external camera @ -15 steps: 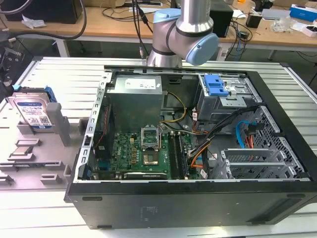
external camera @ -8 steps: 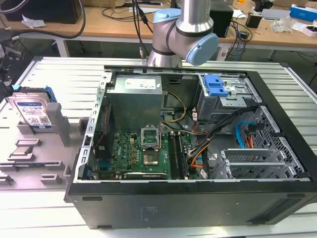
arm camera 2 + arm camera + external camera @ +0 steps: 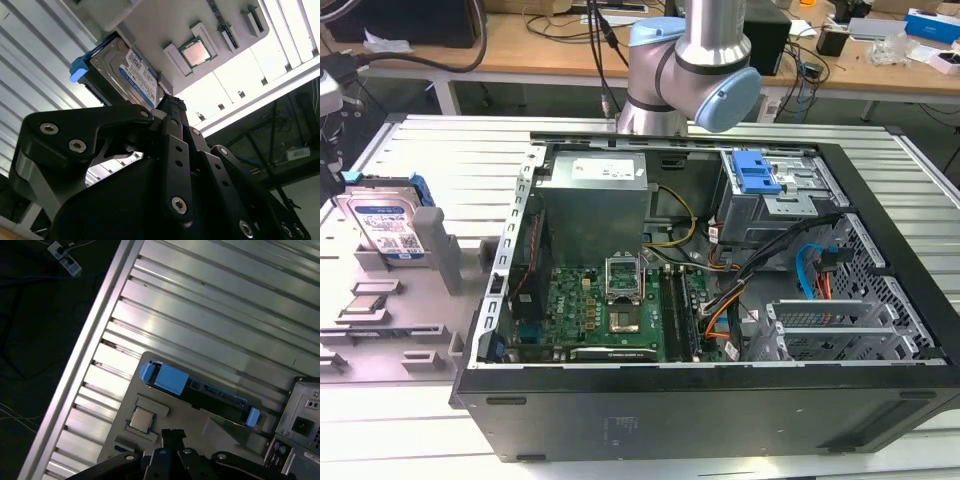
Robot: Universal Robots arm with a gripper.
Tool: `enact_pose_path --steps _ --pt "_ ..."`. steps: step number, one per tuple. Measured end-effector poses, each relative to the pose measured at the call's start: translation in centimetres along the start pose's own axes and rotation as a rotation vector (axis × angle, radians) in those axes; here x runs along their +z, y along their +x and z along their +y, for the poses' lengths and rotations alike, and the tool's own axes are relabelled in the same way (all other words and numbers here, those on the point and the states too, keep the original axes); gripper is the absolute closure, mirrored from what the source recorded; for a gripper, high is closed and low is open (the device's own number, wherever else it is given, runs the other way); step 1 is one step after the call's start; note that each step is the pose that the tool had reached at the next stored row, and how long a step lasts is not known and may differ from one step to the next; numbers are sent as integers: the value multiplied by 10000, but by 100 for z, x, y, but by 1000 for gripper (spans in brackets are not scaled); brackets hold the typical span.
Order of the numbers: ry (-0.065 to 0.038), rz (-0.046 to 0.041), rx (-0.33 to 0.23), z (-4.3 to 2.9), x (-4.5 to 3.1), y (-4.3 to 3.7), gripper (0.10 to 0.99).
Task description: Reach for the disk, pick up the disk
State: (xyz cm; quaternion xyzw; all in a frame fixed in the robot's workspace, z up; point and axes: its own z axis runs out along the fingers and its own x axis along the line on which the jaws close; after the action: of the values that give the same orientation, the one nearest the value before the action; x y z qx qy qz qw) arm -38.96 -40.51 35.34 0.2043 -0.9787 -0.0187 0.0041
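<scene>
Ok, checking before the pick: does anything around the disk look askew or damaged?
Nothing looks damaged or spilled. The disk stands on edge in the gray tray, tilted rather than lying flat, apparently as its slot holds it. The gripper is clear of it, not touching.

The disk [image 3: 386, 225] is sitting in a slot of the grey fixture plate [image 3: 425, 335] at the exterior view's left, well apart from the open computer case [image 3: 720, 410]. It is leaning back at a tilt, its white-and-blue label facing up and outward; a blue plastic bracket [image 3: 417, 188] is framing its silver metal body. In the second wrist view the disk [image 3: 125, 70] is showing its labelled face; in the first wrist view the disk [image 3: 200, 389] is presenting its dark edge, with blue bracket ends at both sides.
</scene>
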Motion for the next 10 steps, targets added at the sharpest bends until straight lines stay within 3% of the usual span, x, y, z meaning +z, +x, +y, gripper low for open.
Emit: enact_pose_path --steps 10 --pt "1 52 -1372 0 0 0 980"
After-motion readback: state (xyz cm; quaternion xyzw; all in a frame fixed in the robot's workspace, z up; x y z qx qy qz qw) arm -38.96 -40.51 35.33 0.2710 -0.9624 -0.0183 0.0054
